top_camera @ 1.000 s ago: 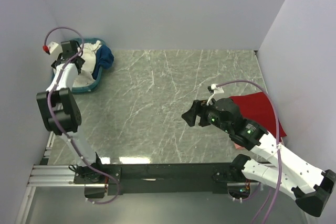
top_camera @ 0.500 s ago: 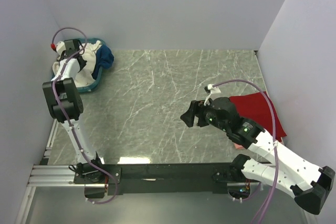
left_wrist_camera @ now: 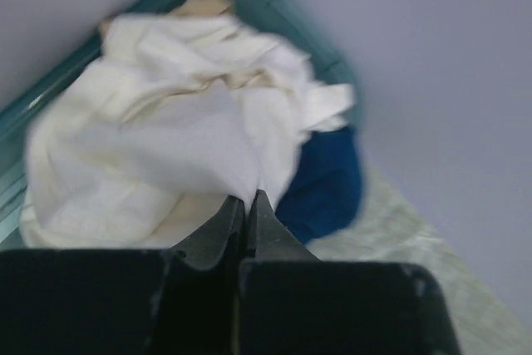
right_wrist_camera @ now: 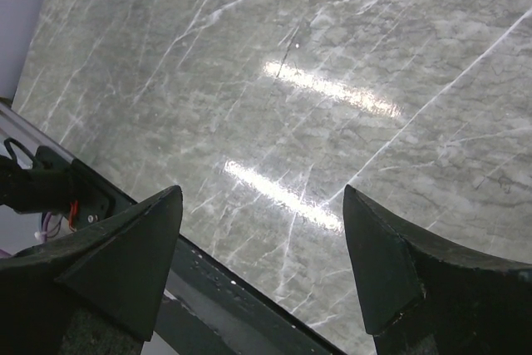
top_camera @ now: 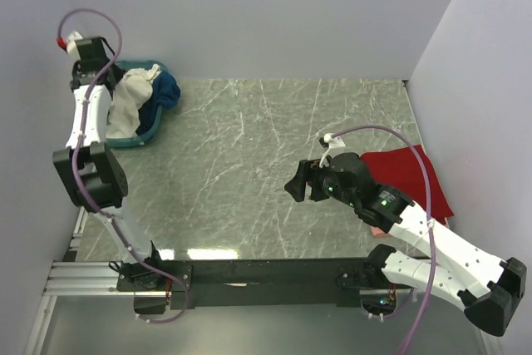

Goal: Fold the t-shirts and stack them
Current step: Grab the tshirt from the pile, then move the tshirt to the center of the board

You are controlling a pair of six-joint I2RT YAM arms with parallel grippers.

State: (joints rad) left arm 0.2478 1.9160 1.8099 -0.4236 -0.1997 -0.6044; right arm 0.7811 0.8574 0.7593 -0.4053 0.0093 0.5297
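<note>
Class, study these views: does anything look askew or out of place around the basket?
Yes. The cream-white t-shirt hangs bunched from the left gripper, half out of the teal basket, and a blue cloth spills over the basket's rim.

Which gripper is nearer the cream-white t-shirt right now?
Left. The left gripper is shut on the cream-white t-shirt, above the teal basket in the far left corner. The right gripper hangs open over the bare table, far across, nearer the red t-shirt.
</note>
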